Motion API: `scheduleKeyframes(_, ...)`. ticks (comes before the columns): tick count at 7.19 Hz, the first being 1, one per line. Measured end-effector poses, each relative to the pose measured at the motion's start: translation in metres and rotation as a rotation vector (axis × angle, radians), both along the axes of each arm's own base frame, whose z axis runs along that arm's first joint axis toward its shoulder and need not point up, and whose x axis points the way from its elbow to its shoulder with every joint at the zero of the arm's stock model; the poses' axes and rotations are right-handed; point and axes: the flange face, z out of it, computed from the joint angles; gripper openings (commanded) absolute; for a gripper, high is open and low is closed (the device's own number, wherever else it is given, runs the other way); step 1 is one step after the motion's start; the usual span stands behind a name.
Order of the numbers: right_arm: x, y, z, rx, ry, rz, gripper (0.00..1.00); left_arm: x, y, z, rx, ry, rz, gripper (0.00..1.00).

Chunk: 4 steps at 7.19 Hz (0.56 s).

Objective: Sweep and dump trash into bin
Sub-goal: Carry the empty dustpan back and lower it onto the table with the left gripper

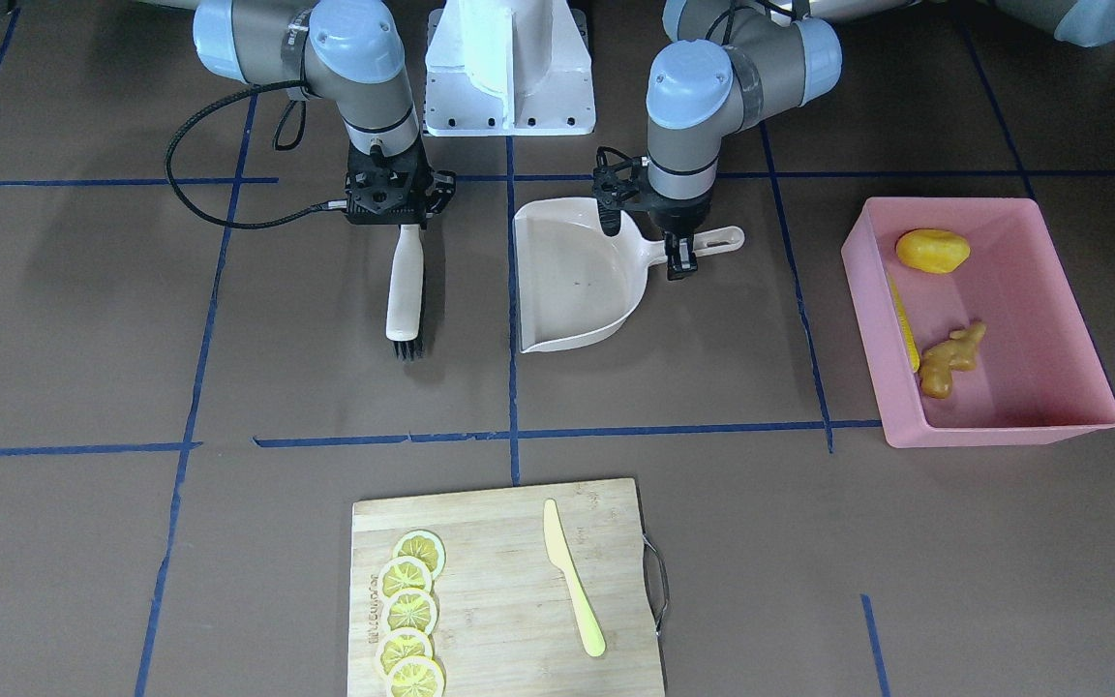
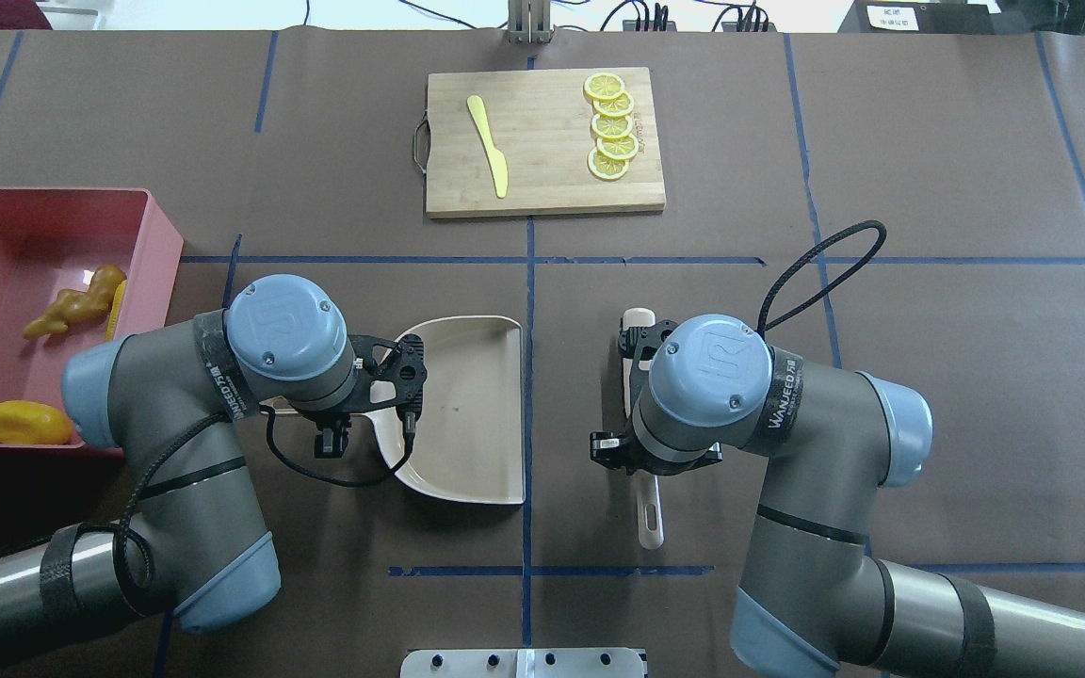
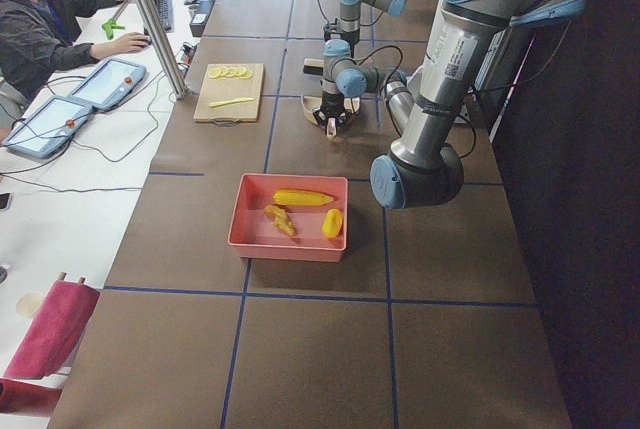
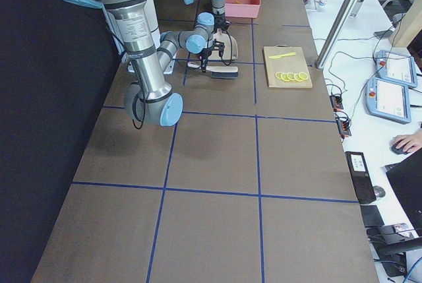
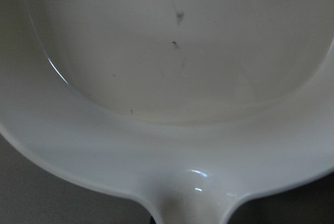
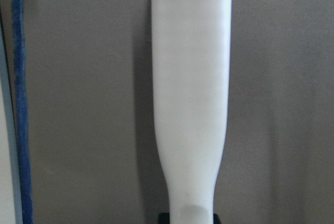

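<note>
- Exterior front-facing view: all 3 pieces of trash lie in the pink bin (image 1: 1003, 428) at the right of the frame, so I judge the dumping done.
- They look light and stiff, all but the ginger root smooth and likely to roll. I'd scoop them, or pinch the corn cob (image 1: 903, 324) across its middle.
- The cob is long and yellow along the bin's left wall, with the knobbly tan ginger root (image 1: 949, 360) beside it and the oval yellow potato-like lump (image 1: 932, 251) above.
- My left gripper (image 1: 678, 259) is opening around the empty dustpan's handle; the right gripper (image 1: 405, 225) holds the brush (image 1: 406, 290) handle.
</note>
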Motion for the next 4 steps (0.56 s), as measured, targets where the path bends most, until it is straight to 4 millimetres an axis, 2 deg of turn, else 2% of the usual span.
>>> scheduleKeyframes(2,-0.001,0.0,0.001,0.0,0.001,-0.001,0.0,-0.001,0.0,-0.001,0.004,0.0,-0.003,1.0)
scheduleKeyframes(4,-0.001,0.0,0.001,0.003,0.003,0.001,0.0,-0.011,0.001,-0.013,0.015,0.023,-0.008,1.0)
